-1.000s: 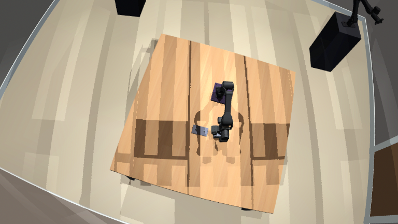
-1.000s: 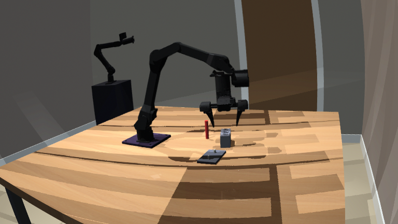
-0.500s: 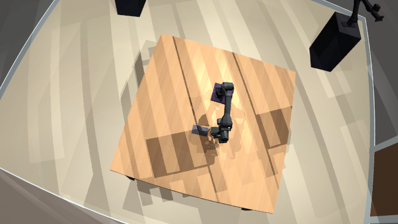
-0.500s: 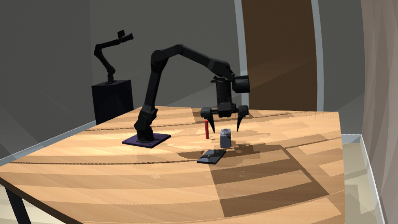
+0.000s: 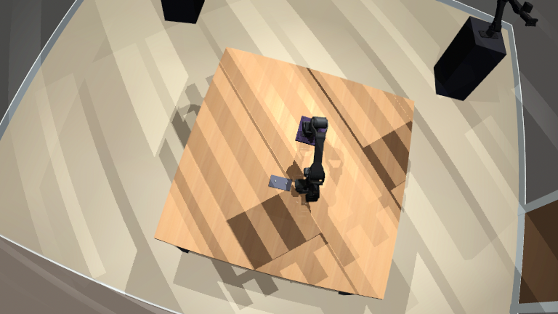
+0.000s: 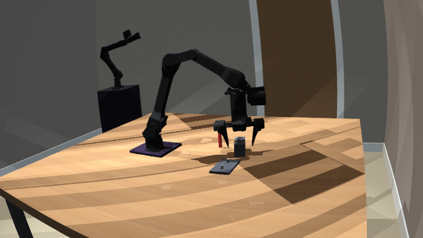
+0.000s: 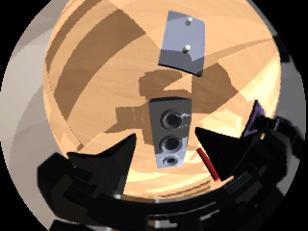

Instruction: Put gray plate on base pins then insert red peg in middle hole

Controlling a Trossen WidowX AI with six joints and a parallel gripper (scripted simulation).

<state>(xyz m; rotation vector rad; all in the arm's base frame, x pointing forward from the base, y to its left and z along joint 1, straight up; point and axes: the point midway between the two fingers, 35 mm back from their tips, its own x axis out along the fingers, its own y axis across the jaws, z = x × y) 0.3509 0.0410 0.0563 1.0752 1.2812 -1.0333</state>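
Note:
The gray plate, a thick block with three holes (image 6: 239, 150) (image 7: 156, 111), stands on the table beside the base, holes facing up. The flat blue-gray base (image 5: 280, 187) (image 6: 229, 168) (image 7: 173, 50) lies on the table with two short pins up and nothing on them. My gripper (image 6: 240, 146) (image 7: 166, 133) points down, wide open and empty, with its fingertips on either side of the plate, around its top or just above. The red peg (image 6: 220, 140) (image 7: 208, 164) stands upright behind one finger in the exterior view. In the top view the arm hides plate and peg.
The arm's purple mounting board (image 5: 301, 135) (image 6: 137, 151) (image 7: 251, 120) is on the table (image 5: 205, 195) (image 6: 130, 198), to the left of the plate in the exterior view. A second arm (image 5: 500, 10) (image 6: 109, 62) stands on a black pedestal (image 5: 468, 59) (image 6: 120, 107) off the table.

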